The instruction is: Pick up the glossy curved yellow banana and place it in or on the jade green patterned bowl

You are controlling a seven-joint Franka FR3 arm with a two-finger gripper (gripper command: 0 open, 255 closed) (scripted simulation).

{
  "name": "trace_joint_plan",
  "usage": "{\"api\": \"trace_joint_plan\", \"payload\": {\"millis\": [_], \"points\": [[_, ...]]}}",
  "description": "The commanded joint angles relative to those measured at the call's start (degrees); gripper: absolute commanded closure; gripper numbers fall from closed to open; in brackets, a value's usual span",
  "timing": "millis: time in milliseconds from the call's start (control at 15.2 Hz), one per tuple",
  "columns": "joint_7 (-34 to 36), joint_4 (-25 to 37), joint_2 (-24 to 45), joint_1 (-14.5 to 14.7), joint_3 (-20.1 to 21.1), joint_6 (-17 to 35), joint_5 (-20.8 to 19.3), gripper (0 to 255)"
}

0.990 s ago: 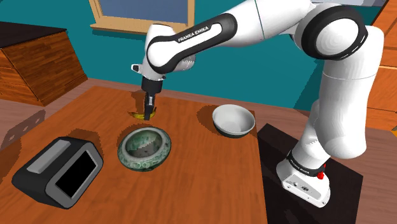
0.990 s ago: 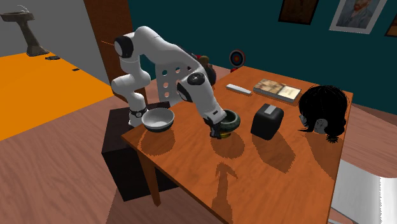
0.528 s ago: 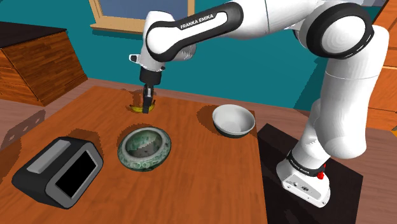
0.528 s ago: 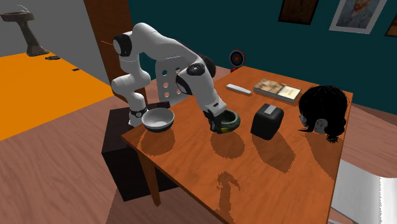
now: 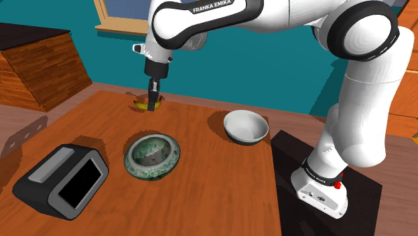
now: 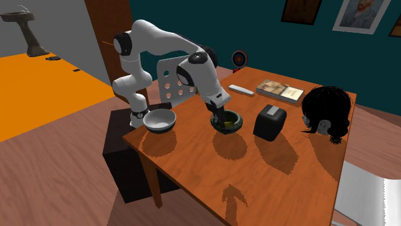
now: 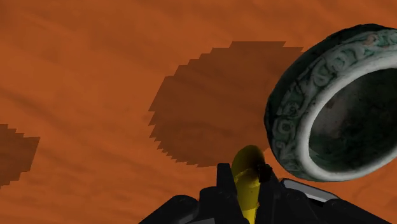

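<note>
The yellow banana point(image 5: 142, 105) hangs in the air above the wooden table point(image 5: 221, 188), clasped between the black fingers of my gripper point(image 5: 153, 104), which is shut on it. In the wrist view the banana point(image 7: 247, 175) sticks out between the fingertips point(image 7: 224, 181), with its shadow on the wood below. The green patterned bowl point(image 5: 153, 156) stands on the table, nearer the shoulder view's front than the gripper. From the wrist, the bowl point(image 7: 334, 105) lies off to one side of the banana. In the second exterior view my gripper point(image 6: 220, 117) hangs in front of the bowl point(image 6: 231, 121).
A white bowl point(image 5: 246, 127) sits near the stand point(image 5: 321, 194). A black toaster-like box point(image 5: 61, 180) stands at the shoulder view's lower left. In the second exterior view a book point(image 6: 280, 91), a small grey slab point(image 6: 241, 90) and a black wig-like object point(image 6: 328, 113) lie further along the table.
The gripper has risen from the table with the banana clasped in it, lifting it well clear of the wood. Both bowls and the black box stayed put.
</note>
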Motion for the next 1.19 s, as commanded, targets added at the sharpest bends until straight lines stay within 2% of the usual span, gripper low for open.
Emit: {"api": "trace_joint_plan", "payload": {"millis": [0, 132, 858, 1122], "points": [[0.4, 1.3, -0.2, -0.1, -0.1, -1.4, -0.2, 255], [0.7, 2.0, -0.3, -0.1, -0.1, -2.3, -0.3, 255], [11.9, -14.2, -10.8, 7.7, 5.3, 7.3, -0.8, 255], [11.0, -16.2, -9.9, 7.8, 5.4, 10.1, -0.3, 255]]}}
